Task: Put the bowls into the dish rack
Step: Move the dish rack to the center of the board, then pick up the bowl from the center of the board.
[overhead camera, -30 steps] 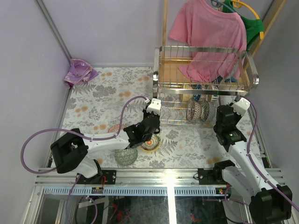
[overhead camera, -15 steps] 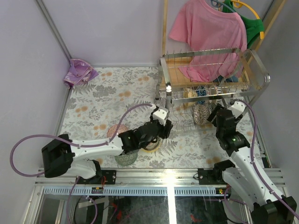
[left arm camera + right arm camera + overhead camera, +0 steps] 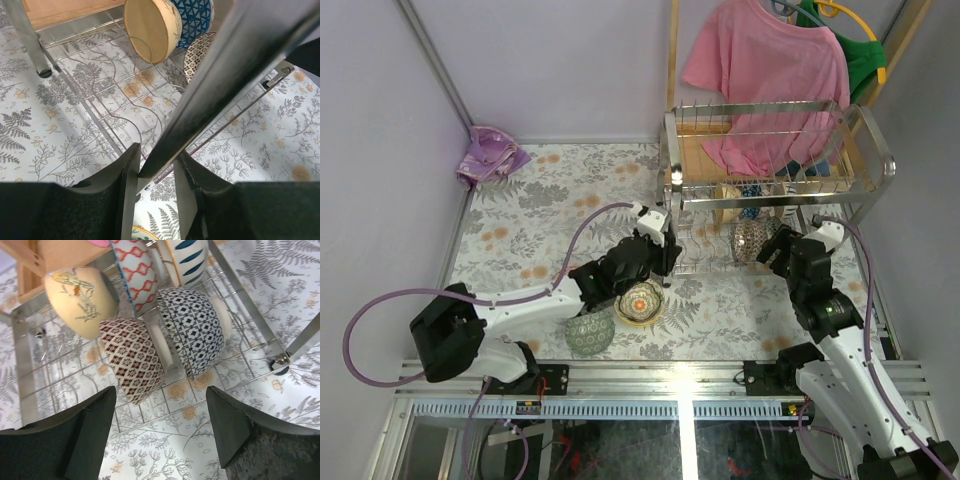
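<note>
Rack shifted right, right fingers opened; three bowls left on the bench.

Against a second ago, the dish rack (image 3: 676, 180) is seen moved rightward; it is stood at the far right of the bench (image 3: 520, 230). The left fingers (image 3: 127, 175), then over the orange bowl (image 3: 640, 302), are now pinched nearly closed on a dark bar of the rack, apparently its near-left post. The right fingers (image 3: 95, 430) have been spread wide and nothing is held. The brown-patterned bowl (image 3: 132, 357) and black-patterned bowl (image 3: 192, 335) are stood on edge in the lower tier just beyond, so a release is inferred. The orange bowl, a green bowl and a pink bowl are left on the bench, so loading is judged unfinished. The rack grip is read as steadying.
</note>
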